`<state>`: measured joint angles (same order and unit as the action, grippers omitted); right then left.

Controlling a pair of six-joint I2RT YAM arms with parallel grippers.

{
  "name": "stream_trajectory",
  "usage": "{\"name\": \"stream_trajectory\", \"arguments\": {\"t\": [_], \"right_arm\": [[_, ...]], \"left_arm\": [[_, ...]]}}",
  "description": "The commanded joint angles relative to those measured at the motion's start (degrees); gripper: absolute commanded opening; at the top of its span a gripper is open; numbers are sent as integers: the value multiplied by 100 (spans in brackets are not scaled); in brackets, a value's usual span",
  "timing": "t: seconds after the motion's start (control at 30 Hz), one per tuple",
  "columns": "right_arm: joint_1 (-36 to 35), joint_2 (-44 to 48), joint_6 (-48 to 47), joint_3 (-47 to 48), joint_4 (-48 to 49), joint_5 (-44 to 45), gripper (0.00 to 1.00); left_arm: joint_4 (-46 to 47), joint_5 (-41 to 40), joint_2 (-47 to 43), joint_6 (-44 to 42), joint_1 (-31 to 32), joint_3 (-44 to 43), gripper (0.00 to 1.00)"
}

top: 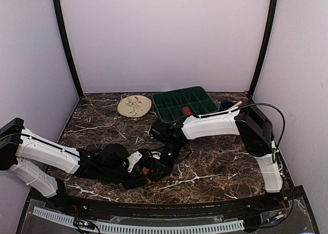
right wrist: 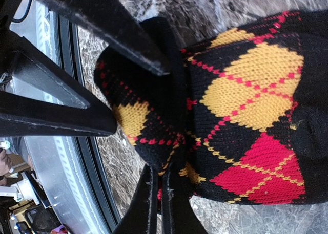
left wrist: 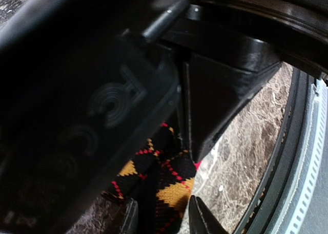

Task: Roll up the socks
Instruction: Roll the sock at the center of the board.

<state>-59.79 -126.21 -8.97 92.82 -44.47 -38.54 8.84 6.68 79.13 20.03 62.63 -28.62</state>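
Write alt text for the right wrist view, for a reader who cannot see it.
Close-up of a black argyle sock with yellow and red diamonds, bunched on a marble table. The right gripper pinches its edge from the frame's bottom, jaws shut, while the left gripper straddles the sock's end with two dark fingers at upper left.

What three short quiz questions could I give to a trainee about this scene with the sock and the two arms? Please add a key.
1. True or false: the right gripper is shut on fabric of the argyle sock.
2. Where does the floral plate lie? A) on the table, left of the green tray; B) inside the tray; C) under the sock.
3. Which two colours fill the diamonds on the sock?

Key: 1 true. 2 A. 3 yellow-orange and red.
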Motion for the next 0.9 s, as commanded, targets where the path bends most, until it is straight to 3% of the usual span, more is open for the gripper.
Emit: {"name": "stream_trajectory", "arguments": {"t": [0.0,0.4,0.73,0.87], "right_arm": [[55,-58,-87,135,-23,-261,0],[147,-135,-77,202,-19,-454,0],[186,-118,19,162,101,-511,0],[221,-17,115,-18,278,-515,0]], "left_arm": [[-339,-226,209,-93,54,-217,36],[-366,-66,532,-277,125,-324,35],[-343,543,810,-430,135,-421,0],[-313,631,711,-353,135,-353,0]]}}
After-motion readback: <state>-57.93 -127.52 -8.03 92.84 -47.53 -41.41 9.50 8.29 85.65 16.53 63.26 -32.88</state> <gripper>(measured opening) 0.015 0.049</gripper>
